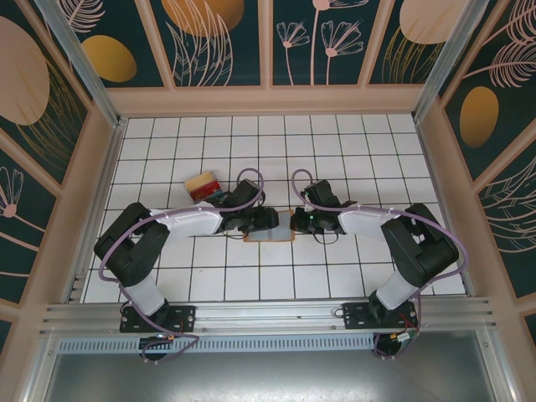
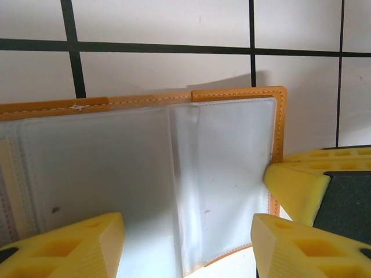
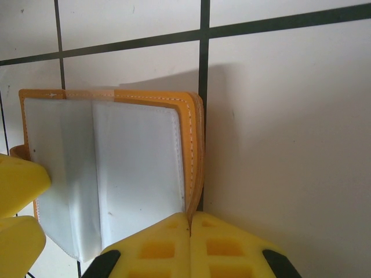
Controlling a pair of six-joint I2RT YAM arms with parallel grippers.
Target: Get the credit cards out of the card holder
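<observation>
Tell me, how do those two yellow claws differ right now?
The left gripper stands open, fingers spread across the clear pockets of the card holder; the right gripper is pinched shut on its orange-brown edge. The left reaches in from the left, the right from the right. Both have yellow fingers.

Left fingers apart, right fingers together.

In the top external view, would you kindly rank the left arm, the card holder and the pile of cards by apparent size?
1. left arm
2. card holder, partly covered
3. pile of cards, only slightly smaller-looking
</observation>
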